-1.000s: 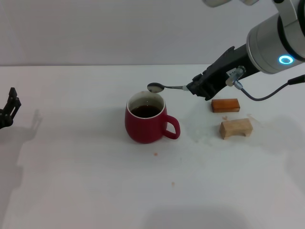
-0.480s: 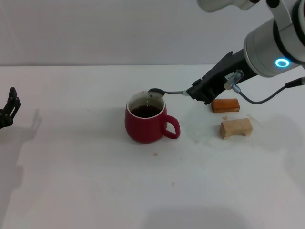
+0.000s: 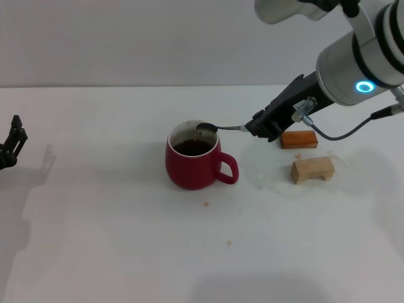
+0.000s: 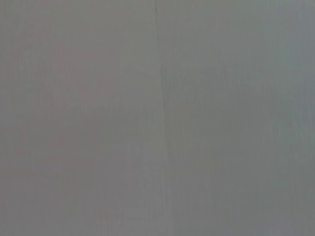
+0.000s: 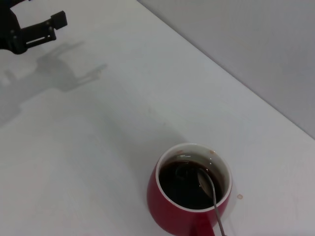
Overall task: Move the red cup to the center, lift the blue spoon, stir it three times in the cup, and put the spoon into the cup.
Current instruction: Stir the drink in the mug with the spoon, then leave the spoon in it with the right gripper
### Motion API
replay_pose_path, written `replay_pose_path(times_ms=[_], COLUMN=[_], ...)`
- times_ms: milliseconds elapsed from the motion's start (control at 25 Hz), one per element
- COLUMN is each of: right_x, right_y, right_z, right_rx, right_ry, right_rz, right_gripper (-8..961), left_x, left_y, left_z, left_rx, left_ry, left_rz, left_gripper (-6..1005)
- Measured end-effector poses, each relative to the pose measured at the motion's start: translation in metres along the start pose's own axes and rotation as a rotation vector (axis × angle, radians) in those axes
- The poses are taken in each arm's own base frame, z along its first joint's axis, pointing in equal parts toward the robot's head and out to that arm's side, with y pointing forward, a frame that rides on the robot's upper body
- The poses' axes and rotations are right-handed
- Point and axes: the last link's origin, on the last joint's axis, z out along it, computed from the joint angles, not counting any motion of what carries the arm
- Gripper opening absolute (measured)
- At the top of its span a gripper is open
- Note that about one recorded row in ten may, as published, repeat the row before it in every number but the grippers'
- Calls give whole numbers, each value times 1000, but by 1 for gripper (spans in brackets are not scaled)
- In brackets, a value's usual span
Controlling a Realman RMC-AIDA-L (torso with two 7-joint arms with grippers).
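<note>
While white table [image 3: 113,240] spans to grey wall | right gripper [image 3: 257,127] grips blue spoon [image 3: 218,128], bowl over red cup [image 3: 192,165] | left gripper [image 3: 12,142] at left edge, finger state unclear

White table [image 3: 113,240]: flat, plain surface carrying three items. Red cup [image 3: 191,165] near the middle, upright, handle toward the robot's right. Orange-brown block [image 3: 298,139] well to its right; tan wooden block [image 3: 312,169] just in front of it. A few small reddish specks in front of the cup.
</note>
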Motion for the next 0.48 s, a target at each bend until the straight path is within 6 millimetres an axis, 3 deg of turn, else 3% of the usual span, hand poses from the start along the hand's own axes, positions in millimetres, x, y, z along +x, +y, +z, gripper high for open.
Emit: replay_pose_path(times_ms=[480], right_x=[-2], right_y=[0], right_z=[11], right_rx=[-28], right_ry=[18], right_rz=[-1], right_gripper=[123], left_x=[0], left_y=[0], left_z=[0], left_rx=[1], left_ry=[3], left_rz=[-1], left_gripper=[843])
